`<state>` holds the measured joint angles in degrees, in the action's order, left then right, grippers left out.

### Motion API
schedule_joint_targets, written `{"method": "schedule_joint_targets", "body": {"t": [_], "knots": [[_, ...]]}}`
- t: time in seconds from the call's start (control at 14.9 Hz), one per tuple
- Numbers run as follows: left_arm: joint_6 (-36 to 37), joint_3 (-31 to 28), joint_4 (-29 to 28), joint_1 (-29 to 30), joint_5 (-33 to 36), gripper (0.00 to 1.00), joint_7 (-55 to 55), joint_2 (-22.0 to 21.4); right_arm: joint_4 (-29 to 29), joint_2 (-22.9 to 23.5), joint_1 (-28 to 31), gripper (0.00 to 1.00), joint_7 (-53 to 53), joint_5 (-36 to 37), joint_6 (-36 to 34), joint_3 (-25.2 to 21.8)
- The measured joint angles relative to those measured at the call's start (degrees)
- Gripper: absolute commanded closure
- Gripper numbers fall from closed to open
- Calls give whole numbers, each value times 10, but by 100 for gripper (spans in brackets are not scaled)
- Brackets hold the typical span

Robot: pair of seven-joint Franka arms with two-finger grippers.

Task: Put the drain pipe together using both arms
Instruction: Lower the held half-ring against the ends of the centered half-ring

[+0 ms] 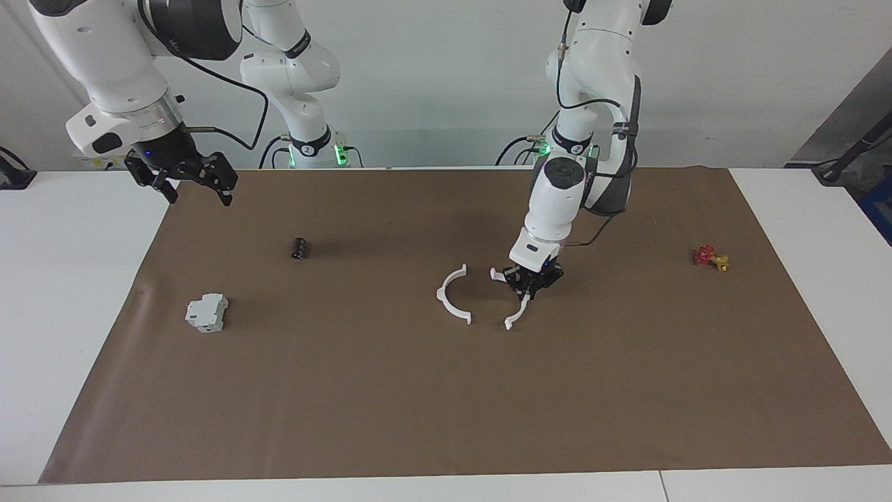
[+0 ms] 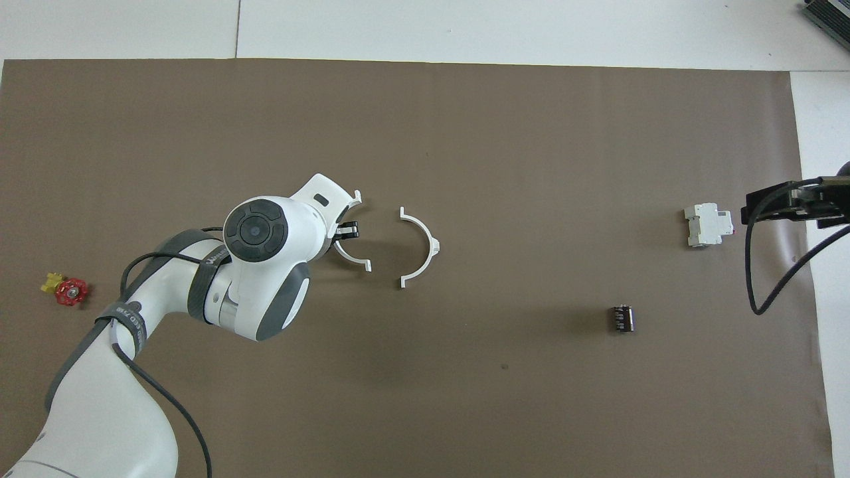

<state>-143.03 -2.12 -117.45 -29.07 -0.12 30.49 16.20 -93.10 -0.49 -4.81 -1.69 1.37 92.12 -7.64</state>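
Two white half-rings of the drain pipe lie on the brown mat (image 1: pixel 418 404), their open sides facing each other with a small gap between them. My left gripper (image 1: pixel 526 291) is down at mat level on the middle of the half-ring (image 1: pixel 514 317) toward the left arm's end, and looks shut on it. In the overhead view the left gripper (image 2: pixel 342 236) hides part of that half-ring (image 2: pixel 355 259). The other half-ring (image 1: pixel 442 293) (image 2: pixel 435 247) lies free beside it. My right gripper (image 1: pixel 197 194) (image 2: pixel 764 204) is open and empty, raised over the mat's edge at the right arm's end, waiting.
A grey-white boxy block (image 1: pixel 207 312) (image 2: pixel 708 224) and a small black cylinder (image 1: pixel 300 248) (image 2: pixel 622 318) lie toward the right arm's end. A small red and yellow part (image 1: pixel 709 257) (image 2: pixel 66 290) lies toward the left arm's end.
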Motion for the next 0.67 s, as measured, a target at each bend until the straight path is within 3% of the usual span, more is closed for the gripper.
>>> {"method": "schedule_joint_targets", "body": {"t": [0.67], "knots": [[31, -1, 23, -45, 0, 100, 36, 17, 0, 0, 0, 0, 0, 0, 0, 0]]}}
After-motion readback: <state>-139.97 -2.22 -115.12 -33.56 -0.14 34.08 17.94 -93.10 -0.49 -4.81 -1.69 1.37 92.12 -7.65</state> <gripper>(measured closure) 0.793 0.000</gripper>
